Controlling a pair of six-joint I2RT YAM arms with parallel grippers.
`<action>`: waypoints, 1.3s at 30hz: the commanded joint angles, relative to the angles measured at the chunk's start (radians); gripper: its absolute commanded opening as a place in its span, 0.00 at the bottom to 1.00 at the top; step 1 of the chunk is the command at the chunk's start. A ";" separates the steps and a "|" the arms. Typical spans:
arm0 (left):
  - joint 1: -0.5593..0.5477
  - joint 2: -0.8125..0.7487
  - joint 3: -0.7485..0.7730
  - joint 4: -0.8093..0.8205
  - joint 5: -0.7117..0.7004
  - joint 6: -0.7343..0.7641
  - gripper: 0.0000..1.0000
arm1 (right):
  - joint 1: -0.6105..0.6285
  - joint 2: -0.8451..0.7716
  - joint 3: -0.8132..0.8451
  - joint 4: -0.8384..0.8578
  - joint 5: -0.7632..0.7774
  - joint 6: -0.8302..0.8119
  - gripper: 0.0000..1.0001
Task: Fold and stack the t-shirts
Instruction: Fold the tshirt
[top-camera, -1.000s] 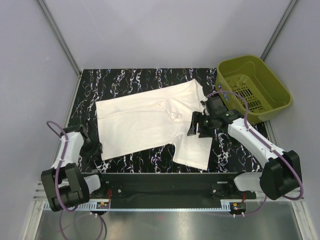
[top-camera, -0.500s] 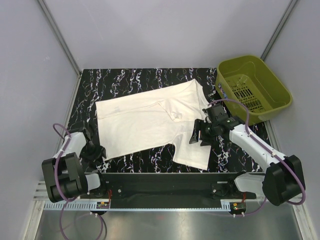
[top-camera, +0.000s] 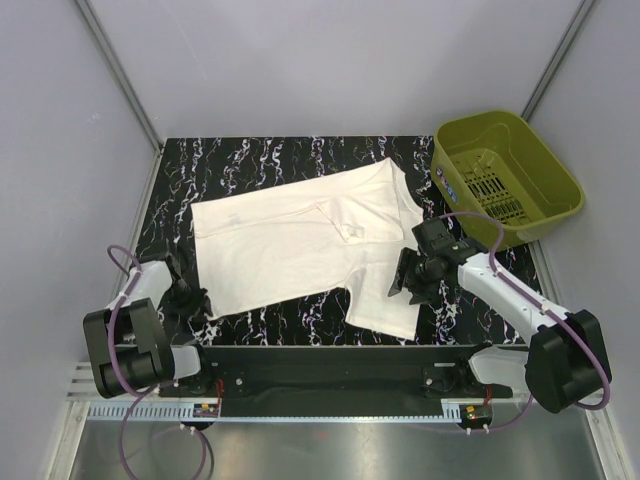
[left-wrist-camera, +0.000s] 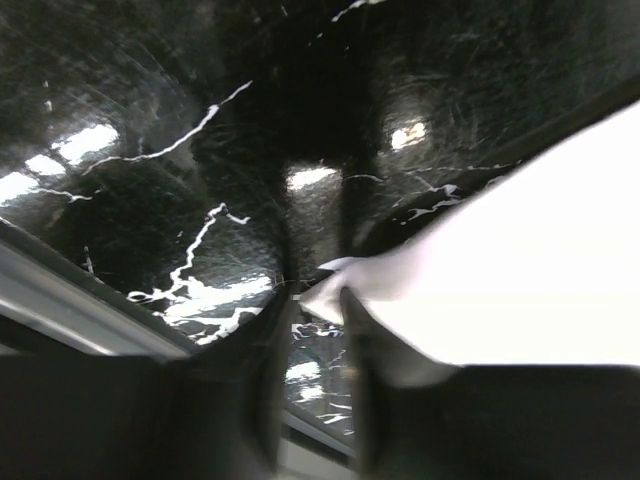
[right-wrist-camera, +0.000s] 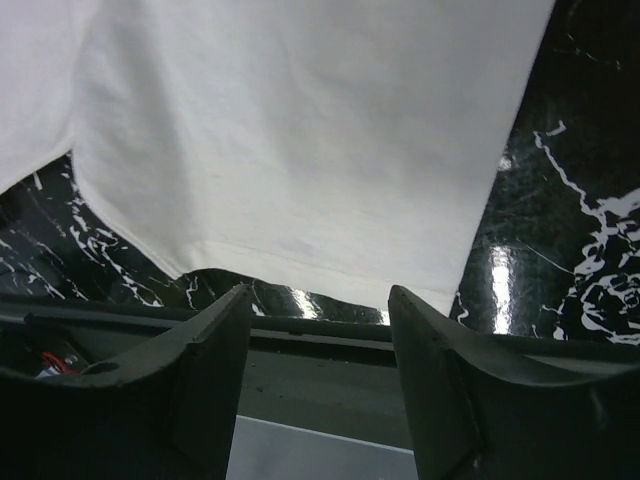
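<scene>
One off-white t-shirt (top-camera: 290, 240) lies partly folded, plain side up, on the black marbled table (top-camera: 260, 155). My left gripper (top-camera: 195, 300) is low at the shirt's near-left corner. In the left wrist view that corner of the t-shirt (left-wrist-camera: 480, 270) reaches in between the left gripper's (left-wrist-camera: 312, 292) tips, whose jaws stand narrowly apart; the picture is blurred. My right gripper (top-camera: 402, 283) hovers over the shirt's near-right flap. It (right-wrist-camera: 318, 300) is open and empty, with the t-shirt's hem (right-wrist-camera: 300, 150) just beyond its fingertips.
An olive-green slotted basket (top-camera: 505, 180) sits at the back right, partly off the table. The dark front rail (top-camera: 320, 355) runs along the near edge between the arm bases. Grey walls close in the back and sides.
The right gripper has slid toward the near edge along the shirt's right side. The left gripper has settled at the shirt's near-left corner and its jaws have narrowed.
</scene>
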 joint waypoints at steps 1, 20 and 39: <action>0.013 0.035 -0.021 0.066 -0.075 -0.026 0.20 | 0.003 -0.015 -0.030 -0.058 0.076 0.091 0.64; 0.031 -0.085 0.036 -0.075 -0.134 -0.018 0.00 | -0.026 -0.019 -0.129 -0.188 0.081 0.182 0.43; 0.030 -0.100 0.034 -0.048 -0.115 -0.020 0.00 | -0.028 0.069 -0.150 -0.026 0.153 0.180 0.43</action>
